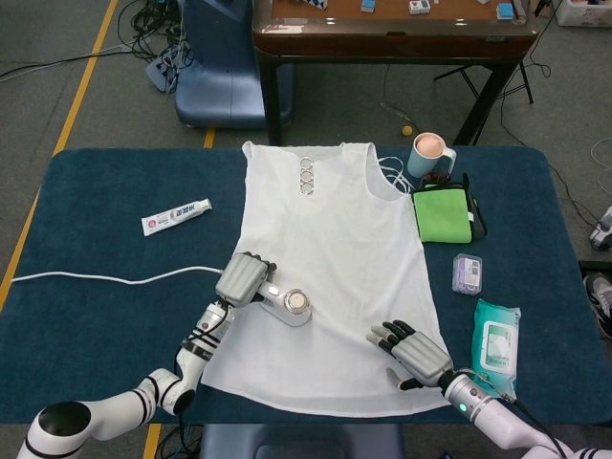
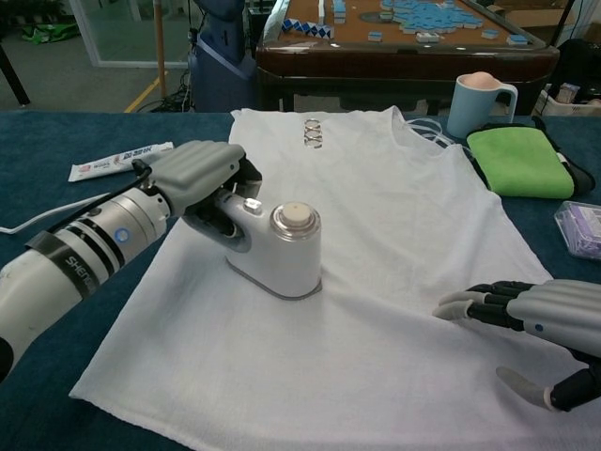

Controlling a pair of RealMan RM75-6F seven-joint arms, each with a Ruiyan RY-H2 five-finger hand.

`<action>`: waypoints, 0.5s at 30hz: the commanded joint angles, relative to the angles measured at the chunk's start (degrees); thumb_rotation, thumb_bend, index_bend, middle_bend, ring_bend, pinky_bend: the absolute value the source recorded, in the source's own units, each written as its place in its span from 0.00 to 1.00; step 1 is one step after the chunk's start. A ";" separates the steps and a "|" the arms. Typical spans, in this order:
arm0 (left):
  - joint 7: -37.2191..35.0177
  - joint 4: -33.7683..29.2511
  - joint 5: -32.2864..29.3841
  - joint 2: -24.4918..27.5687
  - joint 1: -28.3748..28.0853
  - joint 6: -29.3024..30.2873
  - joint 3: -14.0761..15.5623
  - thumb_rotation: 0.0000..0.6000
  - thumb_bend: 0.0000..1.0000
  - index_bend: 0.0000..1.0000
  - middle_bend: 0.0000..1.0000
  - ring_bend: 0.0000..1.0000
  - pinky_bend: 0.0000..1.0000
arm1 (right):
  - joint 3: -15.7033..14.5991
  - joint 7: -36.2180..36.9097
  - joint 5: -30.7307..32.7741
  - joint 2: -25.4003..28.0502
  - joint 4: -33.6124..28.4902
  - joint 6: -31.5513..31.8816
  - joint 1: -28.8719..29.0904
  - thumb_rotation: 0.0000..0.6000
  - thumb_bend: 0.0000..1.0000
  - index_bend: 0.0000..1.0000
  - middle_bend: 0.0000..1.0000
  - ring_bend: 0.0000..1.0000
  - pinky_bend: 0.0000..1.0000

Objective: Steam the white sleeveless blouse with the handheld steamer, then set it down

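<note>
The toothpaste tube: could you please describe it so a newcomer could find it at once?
Start at the white blouse spread across the blue table. Look to the bare cloth left of its shoulder: the toothpaste tube lies there alone, flat, white with red print, above the white cord.

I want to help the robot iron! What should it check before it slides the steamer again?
1. Left hand grips the steamer: ok.
2. Steamer sits flat on the blouse: ok.
3. Right hand holds the blouse down with its fingers: ok.
4. Cloth ahead is smooth, no big folds: ok.
5. Cord lies free on the table, not snagged: ok.
6. Steam is coming out: cannot tell.
</note>
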 commanded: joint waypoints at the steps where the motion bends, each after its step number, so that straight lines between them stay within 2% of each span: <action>1: -2.04 3.19 0.08 -0.94 -0.88 -0.13 -0.66 1.00 0.20 0.89 0.72 0.60 0.57 | 0.02 -0.11 0.08 0.05 -0.07 0.00 -0.02 0.74 0.57 0.00 0.06 0.00 0.00; 15: -8.57 17.41 0.02 -3.84 -2.79 0.09 -1.52 1.00 0.20 0.89 0.72 0.60 0.57 | 0.11 -0.90 0.67 0.38 -0.63 -0.14 -0.05 0.74 0.57 0.00 0.06 0.00 0.00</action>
